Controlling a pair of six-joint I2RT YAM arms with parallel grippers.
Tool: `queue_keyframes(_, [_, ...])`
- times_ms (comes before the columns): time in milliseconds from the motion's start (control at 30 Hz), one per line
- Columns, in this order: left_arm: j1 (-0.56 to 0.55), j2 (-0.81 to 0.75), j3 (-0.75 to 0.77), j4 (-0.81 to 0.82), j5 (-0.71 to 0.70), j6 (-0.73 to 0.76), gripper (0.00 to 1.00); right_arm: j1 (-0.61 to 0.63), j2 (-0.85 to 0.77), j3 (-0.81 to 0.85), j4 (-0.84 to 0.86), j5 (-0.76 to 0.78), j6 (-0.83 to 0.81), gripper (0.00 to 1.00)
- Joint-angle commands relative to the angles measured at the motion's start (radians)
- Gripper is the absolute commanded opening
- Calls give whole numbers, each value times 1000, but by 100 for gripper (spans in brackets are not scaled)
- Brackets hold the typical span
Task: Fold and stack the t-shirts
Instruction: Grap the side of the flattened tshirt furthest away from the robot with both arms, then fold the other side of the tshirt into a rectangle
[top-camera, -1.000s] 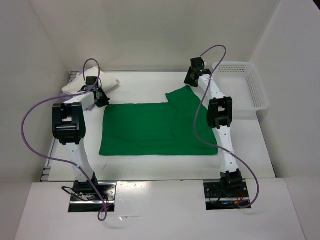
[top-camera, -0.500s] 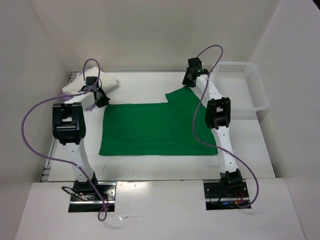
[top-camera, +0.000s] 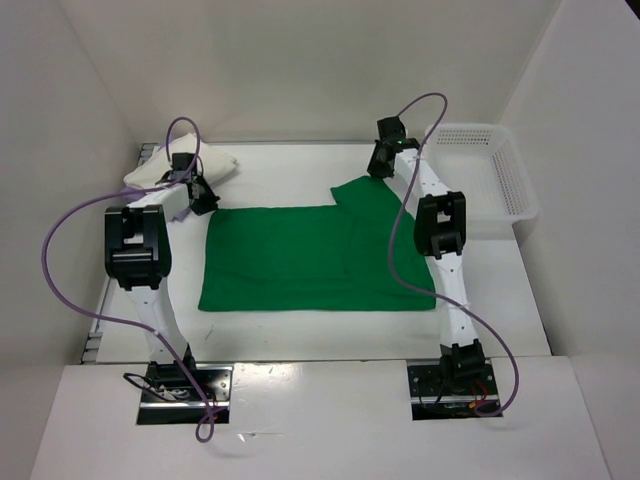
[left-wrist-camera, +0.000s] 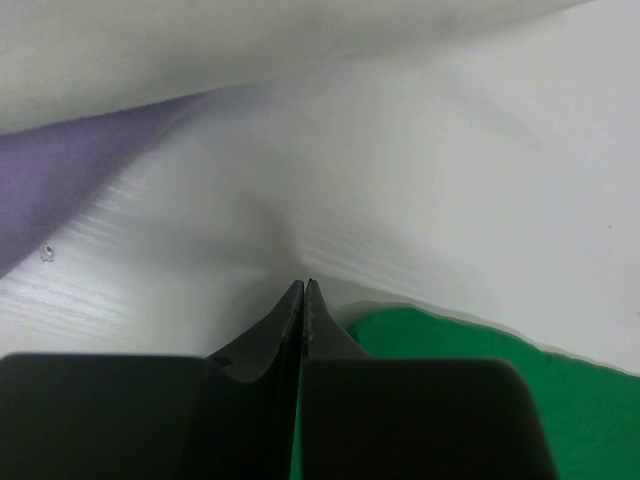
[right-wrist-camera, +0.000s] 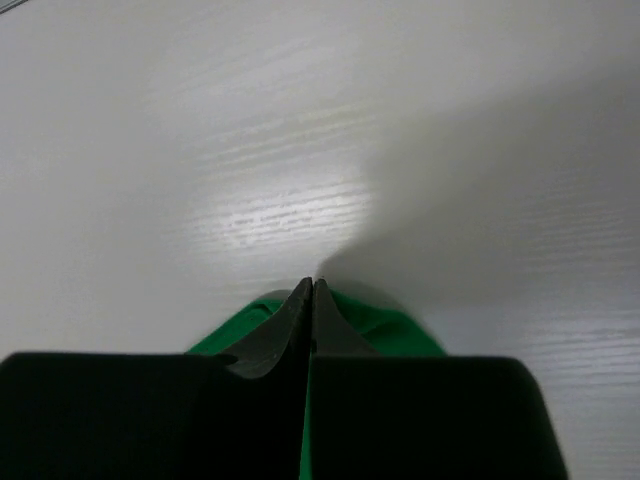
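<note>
The green t-shirt (top-camera: 290, 265) lies flat in the middle of the table, one sleeve pointing to the back right. My left gripper (top-camera: 207, 205) is shut at its back left corner; in the left wrist view the jaws (left-wrist-camera: 303, 285) meet with green cloth (left-wrist-camera: 480, 360) pinched low between them. My right gripper (top-camera: 378, 172) is shut on the sleeve tip, with green cloth (right-wrist-camera: 400, 330) bulging around the closed jaws (right-wrist-camera: 313, 283). A folded white t-shirt (top-camera: 215, 165) sits at the back left. In the left wrist view the lavender t-shirt (left-wrist-camera: 60, 180) shows under the white one (left-wrist-camera: 250, 40).
A white mesh basket (top-camera: 520, 190) stands at the back right, beside the right arm. White walls close in the table at the back and on both sides. Purple cables loop off both arms.
My right gripper has gone from open to shut on the green sleeve tip. The left arm and the shirt's body have not moved.
</note>
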Motion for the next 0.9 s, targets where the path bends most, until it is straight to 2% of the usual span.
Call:
queue_keyframes(0, [-5, -85, 3, 0, -8, 15, 0, -23, -202, -159, 18, -51, 10, 0])
queue_keyframes(67, [-5, -105, -7, 0, -28, 36, 0, -34, -334, -343, 81, -51, 10, 0])
queue_keyframes(133, [4, -116, -7, 0, -28, 49, 0, -47, -444, -446, 108, -89, 10, 0])
queue_keyframes(367, [14, -229, -164, 37, -8, 38, 0, -69, -690, -822, 155, -78, 10, 0])
queue_keyframes(667, [32, -392, -303, 37, 1, 38, 0, -87, -1037, -1163, 178, -69, 28, 0])
queue_keyframes(867, [41, -438, -362, 28, 10, 38, 0, -97, -1167, -1330, 133, -69, 46, 0])
